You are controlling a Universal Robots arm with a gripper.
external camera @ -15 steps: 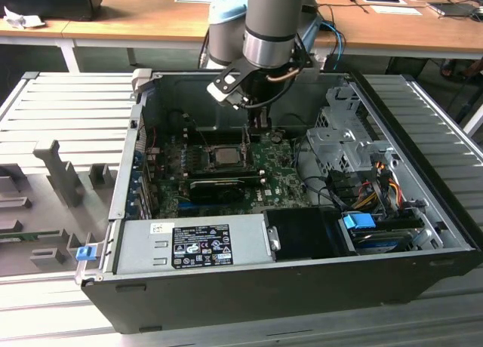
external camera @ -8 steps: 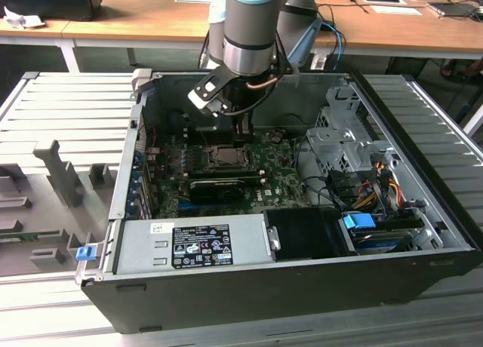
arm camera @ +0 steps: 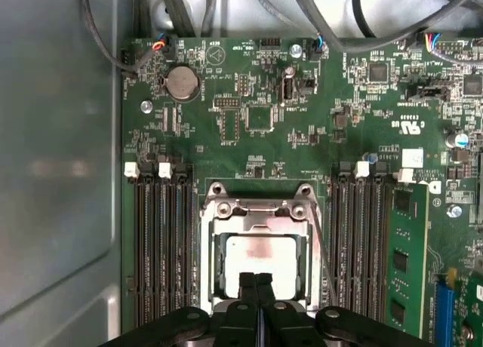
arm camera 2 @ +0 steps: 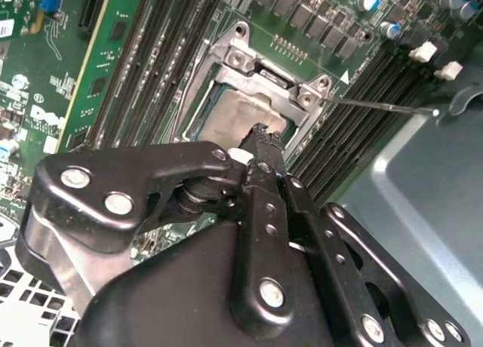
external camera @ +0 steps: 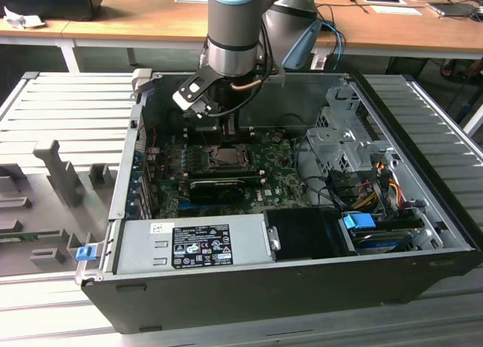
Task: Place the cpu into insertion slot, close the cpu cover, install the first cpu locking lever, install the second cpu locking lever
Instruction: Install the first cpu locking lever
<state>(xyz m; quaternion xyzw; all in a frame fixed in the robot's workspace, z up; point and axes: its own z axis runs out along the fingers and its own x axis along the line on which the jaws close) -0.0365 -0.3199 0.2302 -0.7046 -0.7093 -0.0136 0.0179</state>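
The cpu (arm camera: 260, 258) lies in the insertion slot (external camera: 226, 157), its dull silver top showing through the cut-out. The cpu cover (arm camera: 260, 210) is folded down flat around it, also seen as a silver frame (arm camera 2: 253, 60) in the second wrist view. My gripper (arm camera: 256, 280) is shut with nothing between its black fingertips (arm camera 2: 264, 136), which sit right above the chip's edge near the cover's rim. A thin wire locking lever (arm camera 2: 385, 105) sticks out sideways from the socket, and shows as a fine line (arm camera: 323, 256) beside the cover. In the exterior view my gripper (external camera: 225, 128) hangs just over the socket.
Memory slots (arm camera: 158, 241) flank the socket on both sides. A long black card (external camera: 226, 185) lies just in front of it. The power supply (external camera: 192, 245), a metal drive cage (external camera: 343, 147) and cables (external camera: 370, 185) crowd the case. The grey case wall (arm camera: 60, 173) is close by.
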